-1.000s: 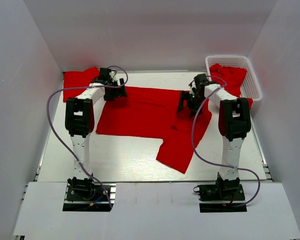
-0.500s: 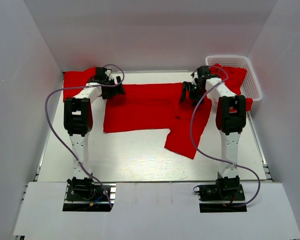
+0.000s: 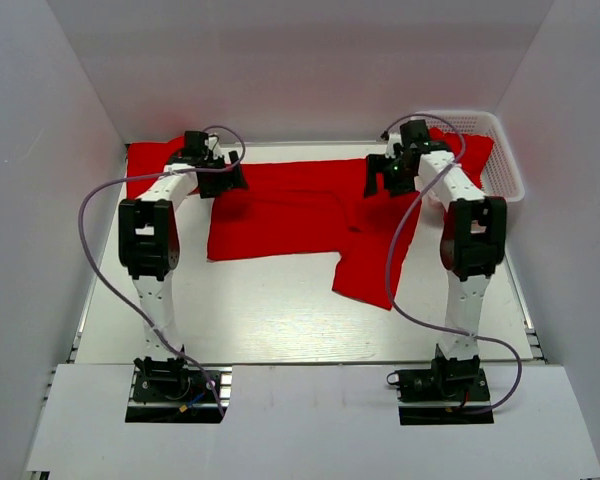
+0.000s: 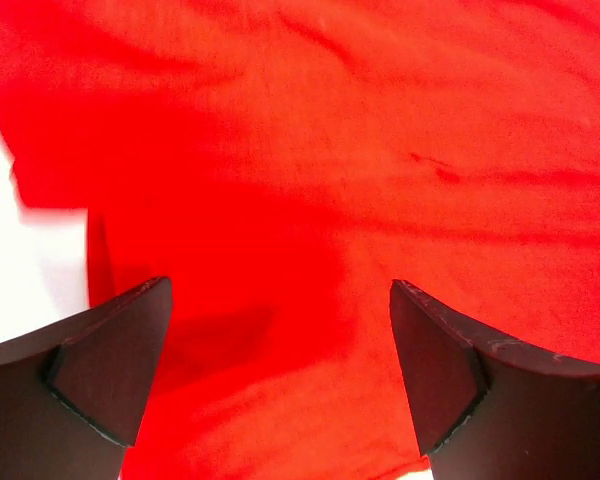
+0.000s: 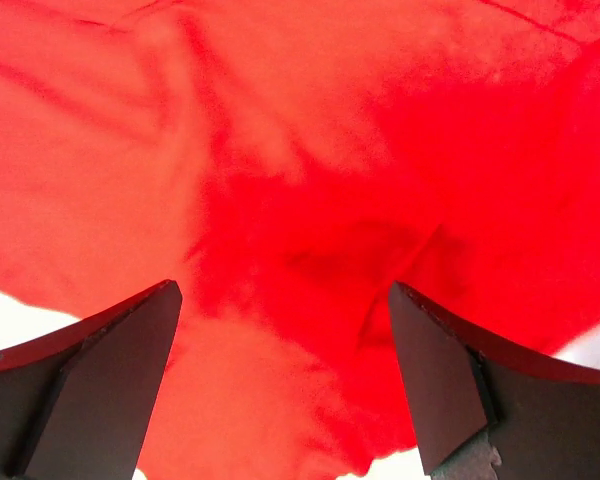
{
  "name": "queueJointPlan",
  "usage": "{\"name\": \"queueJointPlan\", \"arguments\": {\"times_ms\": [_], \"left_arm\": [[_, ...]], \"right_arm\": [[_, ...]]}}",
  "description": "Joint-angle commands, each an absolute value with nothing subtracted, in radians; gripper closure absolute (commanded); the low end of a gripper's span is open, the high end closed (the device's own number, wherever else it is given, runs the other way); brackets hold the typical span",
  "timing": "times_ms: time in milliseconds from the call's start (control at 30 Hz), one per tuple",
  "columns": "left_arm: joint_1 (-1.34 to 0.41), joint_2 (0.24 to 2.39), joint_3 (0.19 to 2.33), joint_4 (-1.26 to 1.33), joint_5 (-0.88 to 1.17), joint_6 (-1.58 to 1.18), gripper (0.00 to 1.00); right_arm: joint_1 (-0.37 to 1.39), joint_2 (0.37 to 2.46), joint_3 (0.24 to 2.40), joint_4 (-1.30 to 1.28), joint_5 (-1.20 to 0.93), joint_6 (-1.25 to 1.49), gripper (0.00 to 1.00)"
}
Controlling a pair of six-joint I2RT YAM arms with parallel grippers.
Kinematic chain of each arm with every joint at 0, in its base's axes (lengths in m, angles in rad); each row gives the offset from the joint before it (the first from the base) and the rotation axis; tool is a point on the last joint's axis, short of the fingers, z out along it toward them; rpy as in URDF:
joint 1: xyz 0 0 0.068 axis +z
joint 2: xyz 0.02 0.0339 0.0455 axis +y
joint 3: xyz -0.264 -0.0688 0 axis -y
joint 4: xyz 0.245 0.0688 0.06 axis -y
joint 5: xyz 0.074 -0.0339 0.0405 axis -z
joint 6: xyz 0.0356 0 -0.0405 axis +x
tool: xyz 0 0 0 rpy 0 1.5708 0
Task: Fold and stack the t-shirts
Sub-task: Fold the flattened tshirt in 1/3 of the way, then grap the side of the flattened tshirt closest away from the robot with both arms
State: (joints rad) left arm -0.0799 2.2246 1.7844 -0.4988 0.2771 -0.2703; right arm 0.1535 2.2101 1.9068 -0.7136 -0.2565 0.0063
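A red t-shirt (image 3: 290, 215) lies spread across the back half of the table, with one part hanging toward the front at the right (image 3: 370, 275). My left gripper (image 3: 228, 180) is open over the shirt's back left corner. In the left wrist view (image 4: 280, 283) the jaws stand wide apart above red cloth (image 4: 330, 150) and hold nothing. My right gripper (image 3: 378, 180) is open over the shirt's back right part. In the right wrist view (image 5: 285, 286) the jaws are also wide apart over wrinkled red cloth (image 5: 310, 160). Another red shirt (image 3: 145, 168) lies at the back left.
A white lattice basket (image 3: 510, 170) stands at the back right with more red cloth (image 3: 468, 150) in it. White walls close in the table on the left, back and right. Bare white tabletop (image 3: 260, 310) lies in front of the shirt.
My right arm has moved toward the back of the table. The spread shirt has slid back with it and its front edge now lies farther from the arm bases.
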Motion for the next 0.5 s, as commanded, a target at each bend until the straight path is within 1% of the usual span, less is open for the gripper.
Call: {"name": "queueJointPlan", "arguments": {"times_ms": [0,67,100,133,167,200,233,267,300,333,367,467], "left_arm": [[-0.084,1.988,1.648,-0.535,0.243,-0.273,0.00],[-0.084,1.846,1.545,-0.535,0.188,-0.299,0.00],[-0.084,1.797,1.434,-0.526,0.169,-0.328,0.00],[-0.084,1.748,1.375,-0.526,0.151,-0.346,0.00],[-0.084,1.653,1.321,-0.516,0.112,-0.363,0.00],[-0.084,1.610,1.221,-0.515,0.097,-0.377,0.00],[-0.071,1.571,1.172,-0.515,0.086,-0.408,0.00],[-0.071,1.537,1.128,-0.515,0.068,-0.417,0.00],[-0.071,1.482,1.049,-0.505,0.051,-0.426,0.00],[-0.071,1.464,1.016,-0.505,0.011,-0.436,0.00],[-0.071,1.450,0.961,-0.488,0.011,-0.449,0.00],[-0.071,1.460,0.930,-0.446,0.002,-0.471,0.00]], "right_arm": [[0.181,1.990,1.760,-0.661,-0.265,-0.008,0.10],[0.192,1.916,1.651,-0.631,-0.223,0.066,0.10],[0.193,1.887,1.614,-0.620,-0.209,0.083,0.10],[0.196,1.793,1.514,-0.605,-0.186,0.147,0.10],[0.198,1.761,1.417,-0.539,-0.184,0.167,0.10],[0.199,1.726,1.369,-0.520,-0.173,0.211,0.10],[0.198,1.632,1.327,-0.474,-0.176,0.234,0.10],[0.199,1.603,1.221,-0.465,-0.175,0.267,0.10],[0.199,1.580,1.194,-0.454,-0.160,0.278,0.10],[0.199,1.525,1.172,-0.456,-0.158,0.287,0.10],[0.196,1.513,1.128,-0.460,-0.155,0.290,0.10],[0.196,1.480,1.086,-0.489,-0.160,0.287,0.10]]}}
